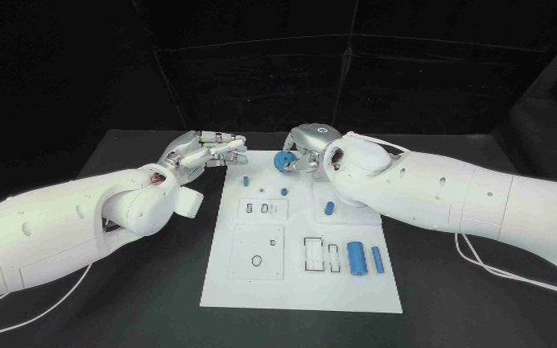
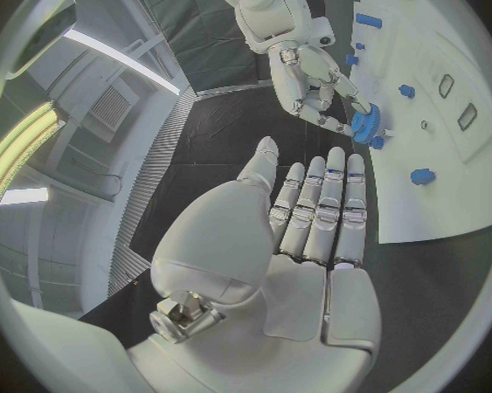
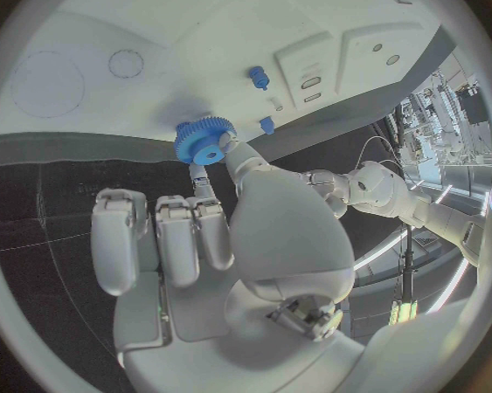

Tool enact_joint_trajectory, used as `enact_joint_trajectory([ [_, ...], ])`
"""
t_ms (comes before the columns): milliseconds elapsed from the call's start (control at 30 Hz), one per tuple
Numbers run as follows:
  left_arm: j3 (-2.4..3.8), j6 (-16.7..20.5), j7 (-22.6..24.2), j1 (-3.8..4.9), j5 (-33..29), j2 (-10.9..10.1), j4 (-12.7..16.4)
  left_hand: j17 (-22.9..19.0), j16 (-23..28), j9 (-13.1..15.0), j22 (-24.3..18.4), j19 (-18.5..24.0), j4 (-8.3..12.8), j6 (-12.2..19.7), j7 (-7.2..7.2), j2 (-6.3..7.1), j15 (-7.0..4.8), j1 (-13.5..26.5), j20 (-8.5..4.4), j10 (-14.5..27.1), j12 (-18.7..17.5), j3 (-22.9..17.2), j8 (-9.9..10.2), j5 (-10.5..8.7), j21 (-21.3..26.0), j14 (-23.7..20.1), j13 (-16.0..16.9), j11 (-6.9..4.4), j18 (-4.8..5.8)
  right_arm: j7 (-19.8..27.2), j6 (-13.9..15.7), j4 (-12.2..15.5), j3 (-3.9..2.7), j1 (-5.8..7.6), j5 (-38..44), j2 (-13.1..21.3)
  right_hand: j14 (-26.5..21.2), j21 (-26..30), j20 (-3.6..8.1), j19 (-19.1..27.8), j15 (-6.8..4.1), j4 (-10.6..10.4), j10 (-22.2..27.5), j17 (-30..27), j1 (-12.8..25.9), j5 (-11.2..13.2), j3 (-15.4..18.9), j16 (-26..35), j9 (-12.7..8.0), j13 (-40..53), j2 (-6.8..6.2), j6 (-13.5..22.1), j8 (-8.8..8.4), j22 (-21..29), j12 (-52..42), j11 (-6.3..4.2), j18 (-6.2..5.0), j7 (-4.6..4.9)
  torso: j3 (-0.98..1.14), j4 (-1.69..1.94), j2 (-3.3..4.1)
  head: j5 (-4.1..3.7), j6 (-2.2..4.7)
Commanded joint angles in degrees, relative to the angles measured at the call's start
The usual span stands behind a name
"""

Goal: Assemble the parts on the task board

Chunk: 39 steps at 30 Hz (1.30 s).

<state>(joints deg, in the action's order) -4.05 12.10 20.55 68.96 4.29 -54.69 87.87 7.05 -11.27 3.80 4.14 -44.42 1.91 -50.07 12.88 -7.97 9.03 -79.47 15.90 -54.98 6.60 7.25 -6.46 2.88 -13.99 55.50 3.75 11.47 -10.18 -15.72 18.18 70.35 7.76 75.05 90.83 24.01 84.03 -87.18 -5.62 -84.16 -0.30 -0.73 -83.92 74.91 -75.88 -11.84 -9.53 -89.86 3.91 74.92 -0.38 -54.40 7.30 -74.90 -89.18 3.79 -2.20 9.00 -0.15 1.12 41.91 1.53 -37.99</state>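
The white task board [image 1: 302, 283] lies in the middle of the table. My right hand [image 1: 309, 143] hovers over the board's far edge and pinches a blue gear [image 1: 282, 161] between thumb and a finger. The right wrist view shows that gear [image 3: 205, 140] at the fingertips of the right hand [image 3: 213, 227], just above the board [image 3: 202, 44]. My left hand [image 1: 209, 151] is beside the board's far left corner, its fingers straight and holding nothing; in its own wrist view the left hand [image 2: 311, 227] is flat, facing the right hand [image 2: 316, 83] and the gear [image 2: 366, 124].
Small blue pegs [image 1: 246, 180] [image 1: 283, 191] [image 1: 330, 208] stand on the board's far half. Two blue cylinders [image 1: 356, 258] [image 1: 376, 259] lie near its right edge, beside rectangular slots [image 1: 315, 254]. White cables trail on the black table at the right [image 1: 499, 271].
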Motion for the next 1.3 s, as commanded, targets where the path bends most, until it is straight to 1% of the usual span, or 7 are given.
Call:
enact_joint_trajectory([
  [33, 0.04, 0.06, 1.30, 0.16, -0.06, -0.03, 0.07, 0.10, 0.26, -0.01, -0.09, -0.26, 0.34, 0.44, 2.33, -0.35, 0.48, -0.35, 0.03, 0.11, -0.37, 0.09, 0.27, -0.12, 0.28, 0.06, 0.02, 0.48, -0.29, -0.89, -1.74, -0.70, -0.05, 0.15, 1.79, -0.71, 5.97, -0.01, -0.30, -2.25, 0.21, 0.04, -5.28, 15.09, 0.13, -0.26, -0.36, -0.14, -0.01, 13.90, -0.24, -0.35, 0.17, -6.89, 0.24, 0.30, 0.56, 0.06, 0.04, 0.05, -0.01, 0.07, -0.03],
  [133, 0.04, 0.06, 1.32, 0.19, -0.07, 0.00, 0.05, 0.10, 0.26, -0.01, -0.09, -0.26, 0.34, 0.44, 2.33, -0.35, 0.48, -0.35, 0.03, 0.11, -0.37, 0.09, 0.27, -0.12, 0.28, 0.06, 0.02, 0.48, -0.29, -0.94, -2.12, -1.29, -0.05, 0.15, 1.94, -1.32, 5.97, 0.00, -0.30, -2.24, 0.21, 0.05, -5.24, 15.09, 0.15, -0.27, -0.37, -0.14, -0.01, 13.84, -0.26, -0.34, 0.15, -6.85, 0.29, 0.31, 0.55, 0.07, 0.08, 0.02, -0.02, 0.19, -0.09],
  [333, 0.04, 0.03, 1.35, 0.25, -0.07, 0.16, 0.03, 0.10, 0.26, -0.01, -0.09, -0.26, 0.34, 0.44, 2.33, -0.35, 0.48, -0.35, 0.03, 0.11, -0.37, 0.09, 0.27, -0.12, 0.28, 0.06, 0.02, 0.48, -0.29, -0.88, -2.99, -2.00, -0.04, 0.14, 2.06, -2.34, 5.97, 0.00, -0.31, -2.24, 0.22, 0.05, -5.26, 15.09, 0.21, -0.25, -0.37, -0.14, -0.02, 13.88, -0.33, -0.31, 0.12, -6.85, 0.26, 0.32, 0.55, 0.08, -0.02, -0.04, -0.03, 0.30, -0.19],
  [533, 0.04, -0.06, 1.33, 0.30, -0.07, 0.40, 0.04, 0.10, 0.26, -0.01, -0.09, -0.26, 0.34, 0.44, 2.33, -0.35, 0.48, -0.35, 0.03, 0.11, -0.37, 0.09, 0.27, -0.12, 0.28, 0.06, 0.02, 0.48, -0.29, -0.77, -3.94, -2.58, 0.00, 0.09, 2.09, -3.31, 5.97, 0.02, -0.31, -2.21, 0.22, 0.04, -5.25, 15.09, 0.29, -0.22, -0.37, -0.14, -0.03, 13.86, -0.39, -0.26, 0.07, -6.79, 0.28, 0.34, 0.54, 0.10, 0.05, -0.03, 0.01, 0.44, -0.28],
  [1033, 0.05, -0.29, 1.26, 0.40, -0.07, 0.42, -0.02, 0.11, 0.29, -0.01, -0.10, -0.27, 0.35, 0.42, 2.34, -0.39, 0.48, -0.34, 0.03, 0.10, -0.39, 0.10, 0.28, -0.12, 0.31, 0.07, 0.03, 0.49, -0.29, -0.94, -4.92, -3.91, 0.02, -0.74, 2.10, -4.35, 5.97, 0.03, -0.32, -2.20, 0.23, 0.02, -5.24, 15.09, 0.36, -0.19, -0.39, -0.14, -0.04, 13.84, -0.42, -0.21, 0.02, -6.77, 0.30, 0.35, 0.54, 0.12, 0.04, -0.05, -0.07, 0.61, -0.74],
  [1200, 0.05, -0.44, 1.15, 0.43, -0.07, 0.55, -0.14, 0.11, 0.29, -0.01, -0.10, -0.27, 0.35, 0.42, 2.34, -0.39, 0.48, -0.34, 0.03, 0.10, -0.39, 0.10, 0.28, -0.12, 0.31, 0.07, 0.03, 0.49, -0.29, -0.84, -5.01, -4.07, 0.02, -0.87, 2.10, -4.58, 5.97, 0.04, -0.35, -2.19, 0.27, -0.03, -5.19, 15.09, 0.60, -0.06, -0.40, -0.14, -0.08, 13.78, -0.55, -0.05, -0.13, -6.75, 0.36, 0.40, 0.53, 0.18, 0.05, -0.16, -0.07, 0.69, -1.02],
  [1300, 0.05, -0.50, 1.08, 0.45, -0.07, 0.69, -0.28, 0.11, 0.29, -0.01, -0.10, -0.27, 0.35, 0.42, 2.34, -0.39, 0.48, -0.34, 0.03, 0.10, -0.39, 0.10, 0.28, -0.12, 0.31, 0.07, 0.03, 0.49, -0.29, -0.78, -4.93, -4.15, 0.02, -0.94, 2.10, -4.76, 5.97, 0.10, -0.43, -2.13, 0.36, -0.18, -5.06, 15.09, 1.22, 0.86, -0.26, -0.14, -0.11, 13.60, -0.96, 0.36, -0.47, -6.62, 0.54, 0.49, 0.51, 0.25, 0.05, -0.24, -0.05, 0.69, -1.09],
])
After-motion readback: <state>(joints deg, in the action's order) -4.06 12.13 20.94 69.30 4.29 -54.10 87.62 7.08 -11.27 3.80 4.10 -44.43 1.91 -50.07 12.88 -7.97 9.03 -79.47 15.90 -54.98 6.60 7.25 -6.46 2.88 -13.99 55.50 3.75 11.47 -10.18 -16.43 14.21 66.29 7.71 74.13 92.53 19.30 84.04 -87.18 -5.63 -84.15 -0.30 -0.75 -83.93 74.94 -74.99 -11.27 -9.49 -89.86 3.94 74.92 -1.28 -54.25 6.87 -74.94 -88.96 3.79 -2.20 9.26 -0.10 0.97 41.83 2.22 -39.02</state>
